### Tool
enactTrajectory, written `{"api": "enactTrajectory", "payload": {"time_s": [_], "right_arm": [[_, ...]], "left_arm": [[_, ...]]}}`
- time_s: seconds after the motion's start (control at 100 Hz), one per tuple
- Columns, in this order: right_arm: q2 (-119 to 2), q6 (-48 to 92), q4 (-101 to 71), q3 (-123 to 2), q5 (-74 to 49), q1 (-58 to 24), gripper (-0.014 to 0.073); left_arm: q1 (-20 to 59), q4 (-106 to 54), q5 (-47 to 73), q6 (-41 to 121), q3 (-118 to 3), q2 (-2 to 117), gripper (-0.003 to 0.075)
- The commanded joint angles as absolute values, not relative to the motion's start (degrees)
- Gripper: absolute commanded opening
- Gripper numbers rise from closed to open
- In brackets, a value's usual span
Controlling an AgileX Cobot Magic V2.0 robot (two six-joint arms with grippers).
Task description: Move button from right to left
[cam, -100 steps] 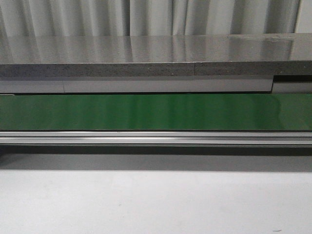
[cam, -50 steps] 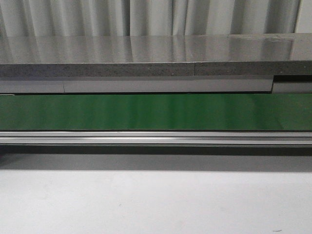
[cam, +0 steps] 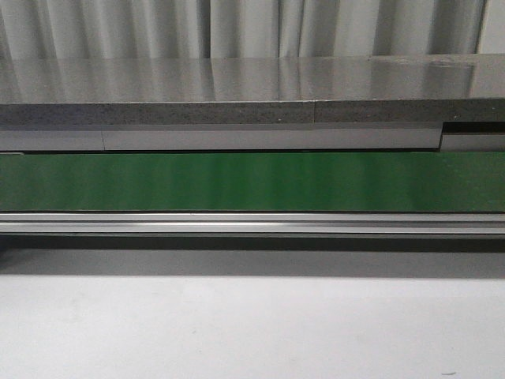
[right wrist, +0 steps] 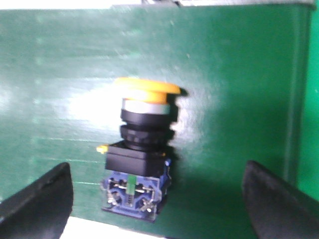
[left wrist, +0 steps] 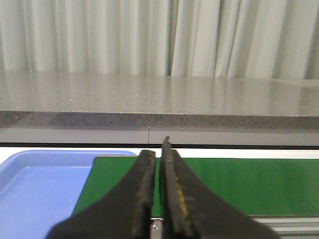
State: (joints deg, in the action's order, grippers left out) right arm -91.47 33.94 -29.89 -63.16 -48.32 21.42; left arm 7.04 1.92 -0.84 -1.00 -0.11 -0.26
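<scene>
The button (right wrist: 142, 149) lies on its side on the green belt (right wrist: 239, 74) in the right wrist view: yellow-orange cap, black body, blue contact block with a small green part. My right gripper (right wrist: 157, 199) is open above it, its two black fingertips (right wrist: 37, 201) wide apart on either side of the button, not touching it. My left gripper (left wrist: 158, 164) is shut and empty, its fingers pressed together above the left end of the green belt (left wrist: 249, 181). In the front view neither gripper nor the button shows, only the bare green belt (cam: 252, 181).
A blue tray (left wrist: 40, 189) sits at the left end of the belt. A grey stone-like shelf (cam: 237, 95) runs behind the belt, with pale curtains beyond. A metal rail (cam: 252, 223) edges the belt's front; a white table surface (cam: 252, 332) lies before it.
</scene>
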Motion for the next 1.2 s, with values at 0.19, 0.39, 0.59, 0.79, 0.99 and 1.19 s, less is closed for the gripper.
{"api": "enactTrajectory", "payload": {"time_s": [0.19,0.39,0.59,0.79,0.99,1.19], "right_arm": [[-81.69,36.69,-33.88,-64.62,-45.06,18.24,0.0645],[-74.62,36.27,-33.82,-63.57,-42.77,14.2,0.0645],[-66.97,29.55,-27.53,-58.93,-35.94,9.16,0.0643],[-58.53,22.97,-20.03,-52.74,-29.58,5.41,0.0643],[-49.93,22.61,-19.87,-44.47,-24.1,3.61,0.0643],[-40.49,22.61,-19.87,-36.85,-21.68,3.61,0.0643]], "left_arm": [[6.76,1.82,-5.07,-1.65,2.27,-2.33,0.0005],[6.76,1.82,-5.07,-1.65,2.27,-2.33,0.0005],[6.76,1.82,-5.07,-1.65,2.27,-2.33,0.0005],[6.76,1.82,-5.07,-1.65,2.27,-2.33,0.0005],[6.76,1.82,-5.07,-1.65,2.27,-2.33,0.0005],[6.76,1.82,-5.07,-1.65,2.27,-2.33,0.0005]]}}
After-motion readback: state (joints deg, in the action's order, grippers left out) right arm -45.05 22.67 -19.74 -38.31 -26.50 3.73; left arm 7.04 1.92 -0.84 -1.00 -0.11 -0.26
